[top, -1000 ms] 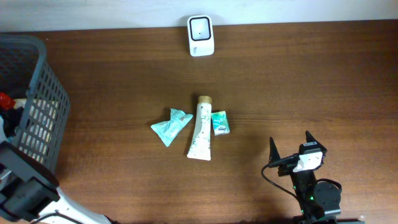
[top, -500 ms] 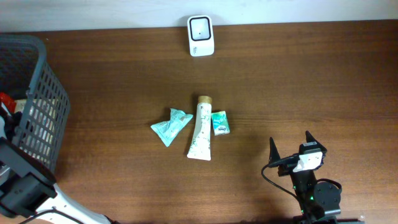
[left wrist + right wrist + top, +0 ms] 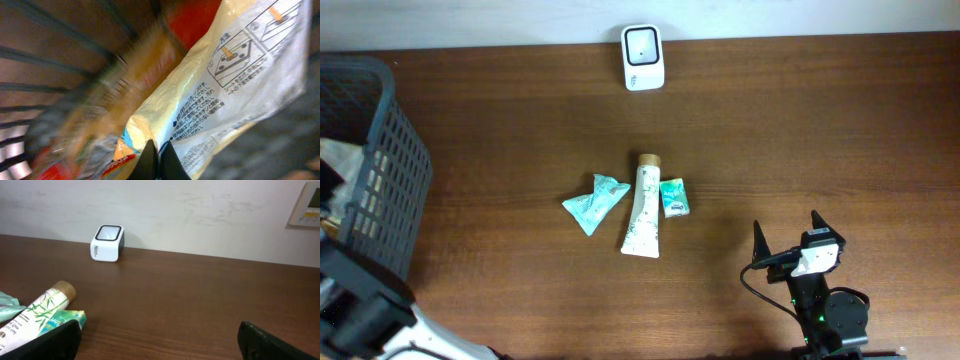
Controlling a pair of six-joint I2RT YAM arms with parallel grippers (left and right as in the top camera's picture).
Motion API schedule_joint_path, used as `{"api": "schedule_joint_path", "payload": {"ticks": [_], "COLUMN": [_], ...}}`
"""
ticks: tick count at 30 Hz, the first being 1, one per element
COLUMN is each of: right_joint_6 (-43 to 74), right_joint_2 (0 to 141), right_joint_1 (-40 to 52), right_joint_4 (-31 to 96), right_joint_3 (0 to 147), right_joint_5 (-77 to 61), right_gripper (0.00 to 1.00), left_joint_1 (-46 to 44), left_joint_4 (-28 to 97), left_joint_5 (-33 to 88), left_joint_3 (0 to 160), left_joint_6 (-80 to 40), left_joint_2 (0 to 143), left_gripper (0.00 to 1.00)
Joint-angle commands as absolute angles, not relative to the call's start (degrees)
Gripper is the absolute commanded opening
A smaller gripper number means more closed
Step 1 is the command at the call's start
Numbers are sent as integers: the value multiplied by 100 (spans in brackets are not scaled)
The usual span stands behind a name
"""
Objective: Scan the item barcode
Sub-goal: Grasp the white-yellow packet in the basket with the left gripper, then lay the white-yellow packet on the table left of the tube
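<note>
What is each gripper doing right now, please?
Left gripper: jaws closed, pinching the edge of the printed packet.
Right gripper: jaws open, holding nothing.

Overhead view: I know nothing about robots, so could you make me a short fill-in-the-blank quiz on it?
1. ___ items lie together on the table: a tube, a teal packet and a small green packet.
2. The tube's cap points toward the white ___.
3. The right hand is ___ and holds nothing.
4. The left hand, closed on a printed bag, is down in the grey ___.
Missing words: three; scanner; open; basket.
</note>
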State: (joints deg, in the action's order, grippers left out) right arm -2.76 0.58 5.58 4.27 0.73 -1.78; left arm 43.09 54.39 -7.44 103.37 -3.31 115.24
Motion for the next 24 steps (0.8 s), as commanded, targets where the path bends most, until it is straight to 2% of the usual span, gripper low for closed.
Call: {"api": "schedule_joint_path", "payload": {"ticks": [1, 6, 10, 16, 20, 24], "right_joint_6": [-233, -233, -233, -233, -233, -233], "right_joint_2": [19, 19, 19, 19, 19, 19], "right_joint_1": [602, 602, 602, 602, 602, 602], "right_joint_4": [414, 414, 414, 414, 414, 414], "right_joint_3": [32, 32, 32, 32, 32, 32], "right_joint_5": [-233, -235, -235, -235, -235, -235], "right_gripper": [99, 98, 98, 98, 98, 98], "left_joint_1": [4292, 4038, 3564, 1896, 941, 276], "left_joint_4": [5474, 5384, 5129, 6219, 6348, 5728], "left_joint_5": [-504, -325, 478, 668, 642, 639], "left_joint_3": [10914, 10914, 10914, 10785, 9909, 8281], "left_joint_6": [-1129, -1586, -1584, -1581, -1581, -1647], "left_joint_2": [10044, 8914, 8184, 7950, 8016, 8020], "left_gripper": [0, 0, 0, 0, 0, 0]}}
